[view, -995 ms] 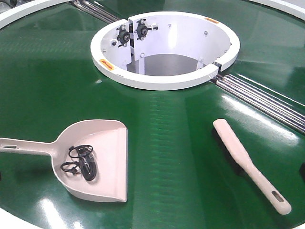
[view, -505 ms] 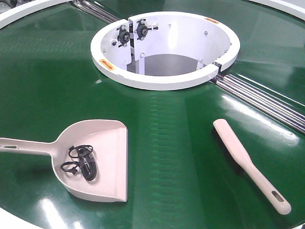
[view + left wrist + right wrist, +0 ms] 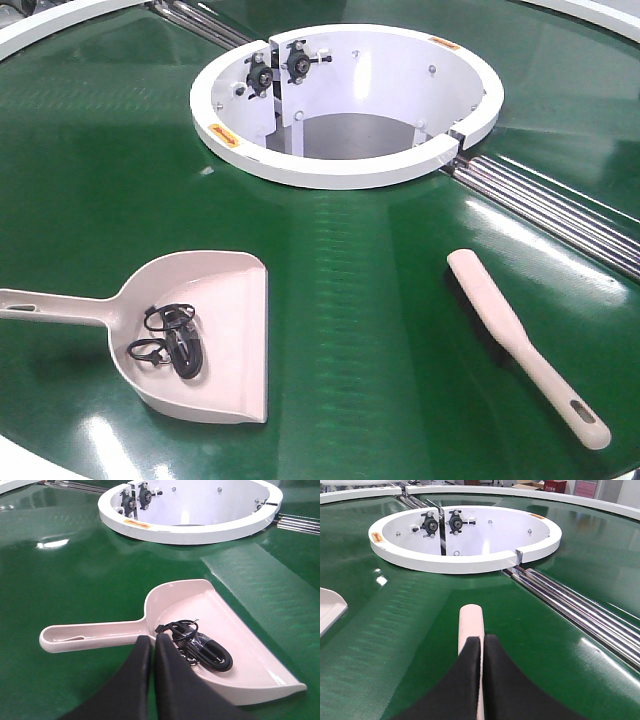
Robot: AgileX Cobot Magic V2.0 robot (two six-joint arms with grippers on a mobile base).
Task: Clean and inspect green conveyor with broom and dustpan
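Observation:
The green conveyor fills every view. The dustpan lies flat on it at the front left, handle pointing left, with a black coiled cable inside. The broom lies at the front right, handle toward the near edge. Neither gripper shows in the front view. In the left wrist view, my left gripper is shut and empty, just short of the dustpan where handle meets scoop. In the right wrist view, my right gripper is shut, with the broom lying under and beyond its tips, not gripped.
A white central ring with black bearing blocks stands behind both tools. Steel rollers run from the ring toward the right. The white outer rim curves along the far left. A corner of the dustpan shows at the right wrist view's left edge.

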